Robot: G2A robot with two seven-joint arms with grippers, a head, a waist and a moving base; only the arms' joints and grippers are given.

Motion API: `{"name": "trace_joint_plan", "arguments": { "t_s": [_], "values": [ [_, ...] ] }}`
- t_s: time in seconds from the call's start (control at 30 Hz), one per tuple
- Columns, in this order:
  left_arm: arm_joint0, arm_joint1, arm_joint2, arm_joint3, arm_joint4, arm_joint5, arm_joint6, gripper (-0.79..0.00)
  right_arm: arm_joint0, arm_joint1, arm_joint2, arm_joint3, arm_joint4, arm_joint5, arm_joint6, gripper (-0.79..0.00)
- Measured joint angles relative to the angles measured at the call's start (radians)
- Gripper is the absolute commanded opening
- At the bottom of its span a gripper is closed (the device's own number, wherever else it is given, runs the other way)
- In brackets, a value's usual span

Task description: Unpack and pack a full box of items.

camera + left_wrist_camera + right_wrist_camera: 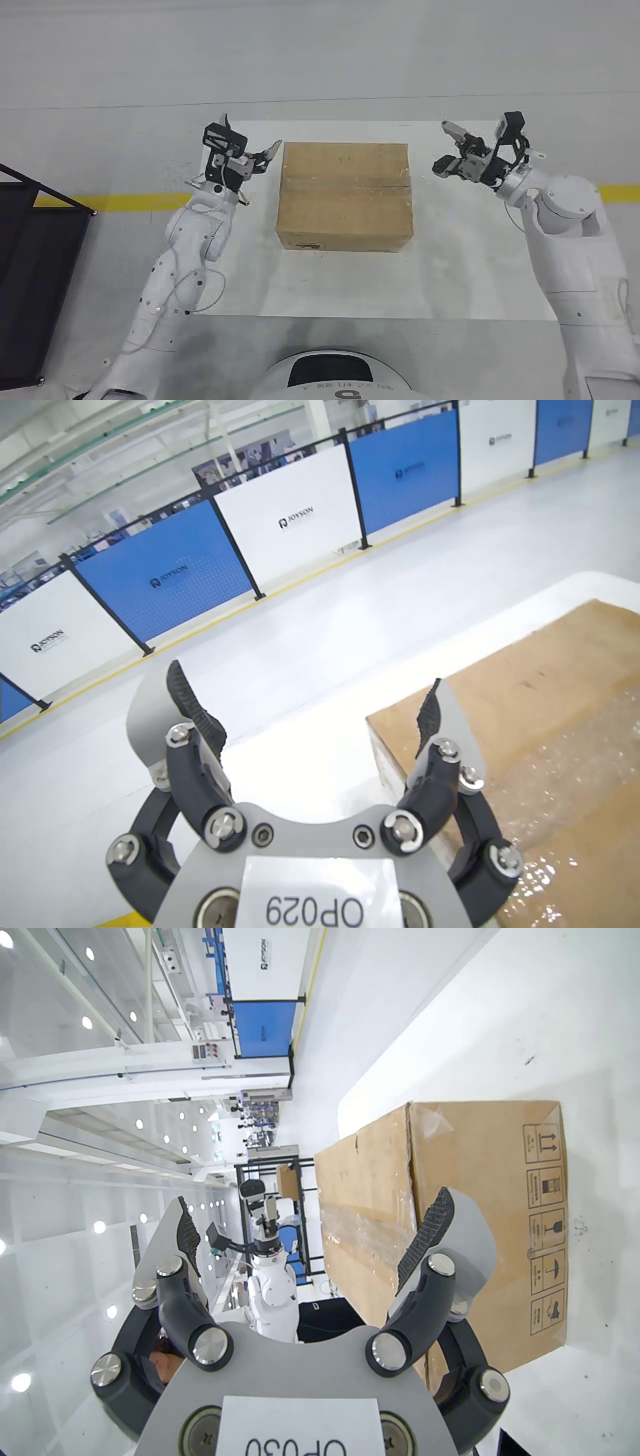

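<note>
Right pincer (pixel 315 1198) gapes toward box (pixel 490 1208); wrist view shows its symbol-printed side.

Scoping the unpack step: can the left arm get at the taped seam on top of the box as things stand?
Probably yes. The left tool is open right beside the box, and the taped seam lies bare on top, with nothing between them.

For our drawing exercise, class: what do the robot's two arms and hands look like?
The left arm and right arm are white and rounded. The left hand and right hand match: grey metal plates, black links, silver bolts, textured black pads, a white label.
</note>
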Motion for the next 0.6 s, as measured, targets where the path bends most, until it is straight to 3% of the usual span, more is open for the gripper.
{"name": "trace_joint_plan", "arguments": {
  "t_s": [0.13,0.6],
  "values": [
    [0.029,0.011,-0.083,-0.025,0.001,0.000,-0.021,-0.001,-0.009,0.000,0.014,0.031,0.027,-0.005,0.002,-0.001],
    [0.029,0.011,-0.076,-0.024,0.000,0.000,-0.020,0.000,-0.009,0.000,0.013,0.030,0.026,-0.004,0.002,0.000]
  ]
}}
